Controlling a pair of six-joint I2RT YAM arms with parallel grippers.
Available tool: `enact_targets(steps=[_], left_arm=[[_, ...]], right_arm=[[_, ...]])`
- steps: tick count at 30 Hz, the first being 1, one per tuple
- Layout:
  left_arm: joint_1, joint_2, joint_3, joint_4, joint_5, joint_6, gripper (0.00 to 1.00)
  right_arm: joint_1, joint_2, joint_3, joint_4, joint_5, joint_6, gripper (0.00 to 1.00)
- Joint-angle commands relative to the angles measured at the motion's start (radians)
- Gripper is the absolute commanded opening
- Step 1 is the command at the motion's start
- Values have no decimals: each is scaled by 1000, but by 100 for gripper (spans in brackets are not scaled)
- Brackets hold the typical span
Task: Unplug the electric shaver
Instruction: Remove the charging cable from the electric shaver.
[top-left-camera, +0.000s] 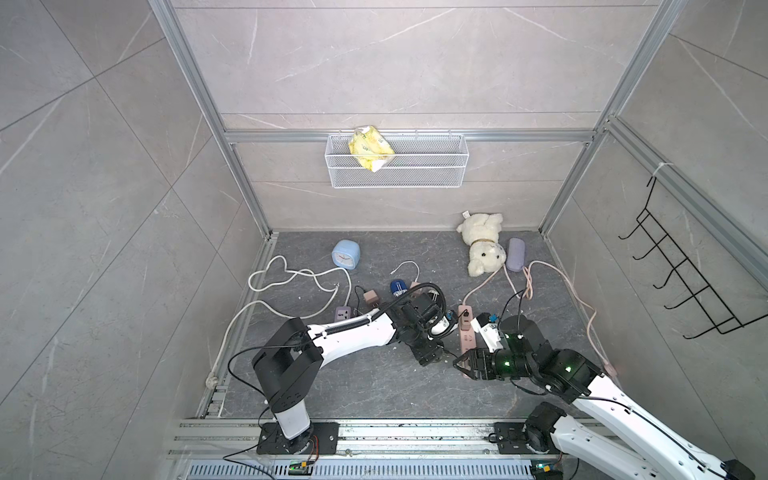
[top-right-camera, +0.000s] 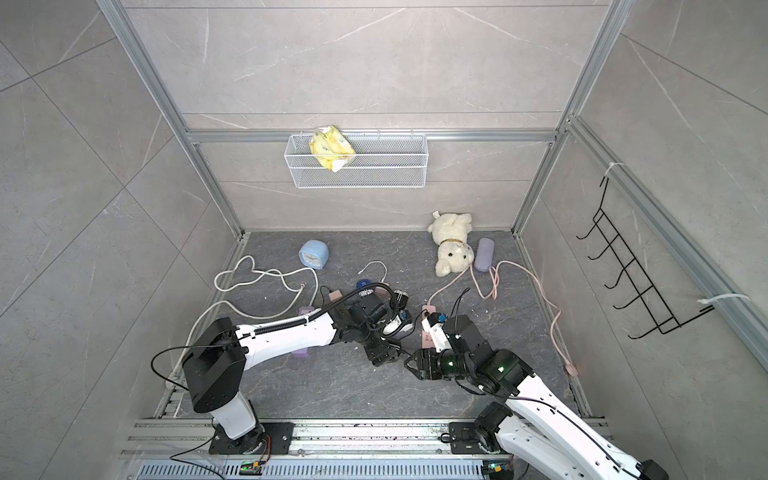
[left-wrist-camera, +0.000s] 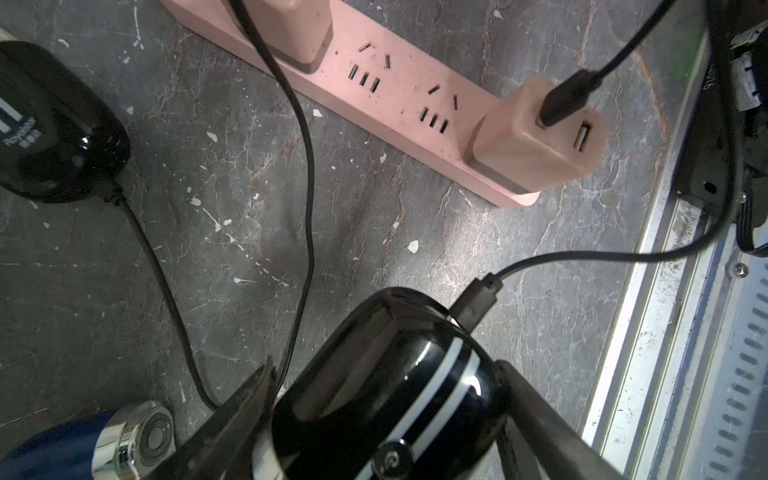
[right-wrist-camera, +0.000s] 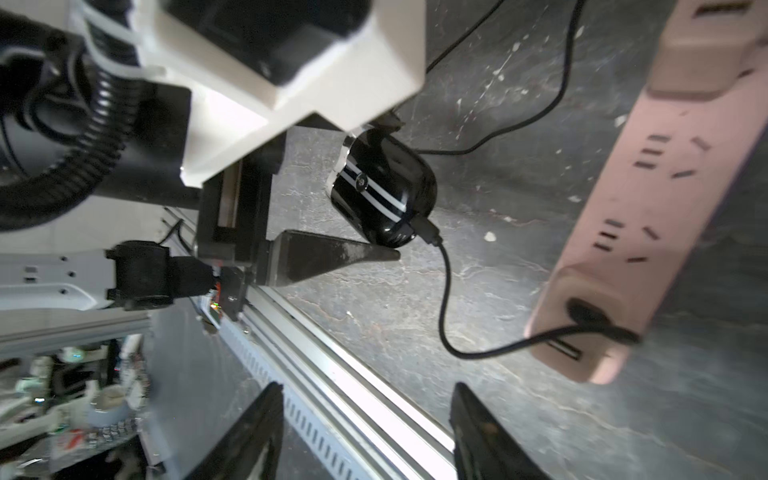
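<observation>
Shaver (left-wrist-camera: 374, 415) sits clamped in my left hand (left-wrist-camera: 384, 372), glossy black body crosswise between the two fingers, low over the counter (left-wrist-camera: 249, 208); I cannot tell whether it touches the surface. Its charging plug (left-wrist-camera: 473, 305) is seated in the end facing away from the wrist, and the thin cord (left-wrist-camera: 582, 259) loops off to the adapter (left-wrist-camera: 536, 137) on the near end of the pink power strip (left-wrist-camera: 399, 95). My right hand (right-wrist-camera: 368, 390) faces that plug with fingers apart and nothing between them, near but not touching. Main worry: if it closes on the cord rather than the plug, the pull strains the wire or drags the loose strip. The slick shell could also twist out of the left grip under the tug. A second cord (left-wrist-camera: 305, 174) runs just beside a left finger and could snag. In both top views the hands point at each other, wrists low.
</observation>
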Motion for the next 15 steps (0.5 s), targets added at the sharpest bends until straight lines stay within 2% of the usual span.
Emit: enact_targets(steps=[1,9,15], left_arm=[[-1,-67,5,-6,17,-30,52],[-2,-79,24,-31,23,-39,52],[-3,-103,13,-31,47,-59,51]], right_arm=[[-2,-13,-52,199,-126,139,58],[-2,37,-94,245,-126,153,53],[-2,104,-138,369,-97,194,51]])
